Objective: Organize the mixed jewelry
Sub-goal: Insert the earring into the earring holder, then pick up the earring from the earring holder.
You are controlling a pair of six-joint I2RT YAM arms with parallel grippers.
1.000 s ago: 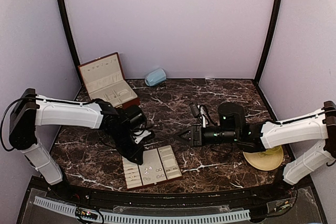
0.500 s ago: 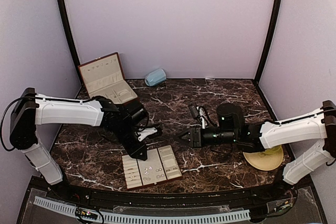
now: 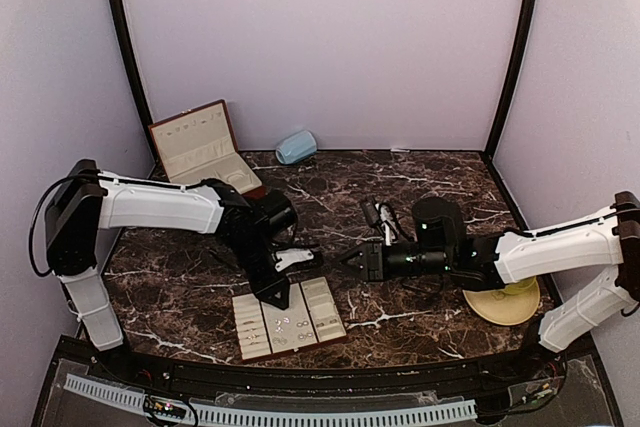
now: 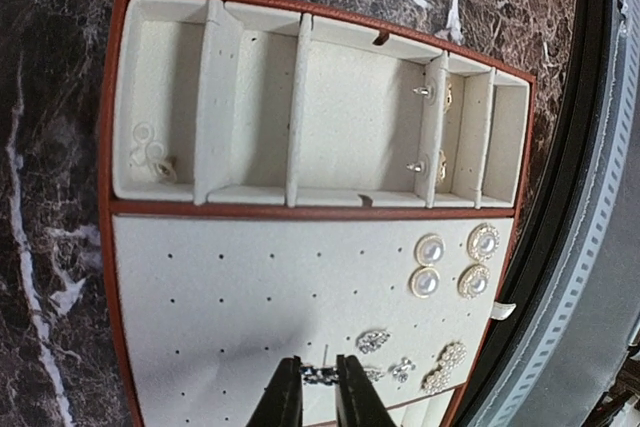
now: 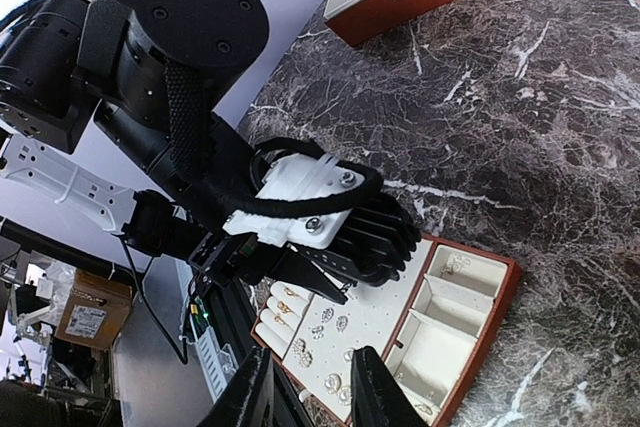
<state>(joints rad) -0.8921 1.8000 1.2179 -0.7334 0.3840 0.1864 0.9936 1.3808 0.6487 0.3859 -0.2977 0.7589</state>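
Observation:
The mixed jewelry lies in a cream-lined tray at the near table edge. Pearl earrings and crystal studs are pinned to its dotted pad. More studs stick in a side slot, and gold rings sit in the rolls. My left gripper hovers just over the pad, shut on a small sparkly earring with its post pointing at the pad. In the top view it is over the tray's middle. My right gripper hangs open and holds nothing, right of the tray and facing the left wrist.
An open red-brown box stands at the back left, with a pale blue object by the back wall. A yellow plate lies under the right arm. The tray's rim is close to the table's front edge.
My left wrist has swung to the right, carrying the gripper a little rightward over the tray. The right arm has stayed where it was.

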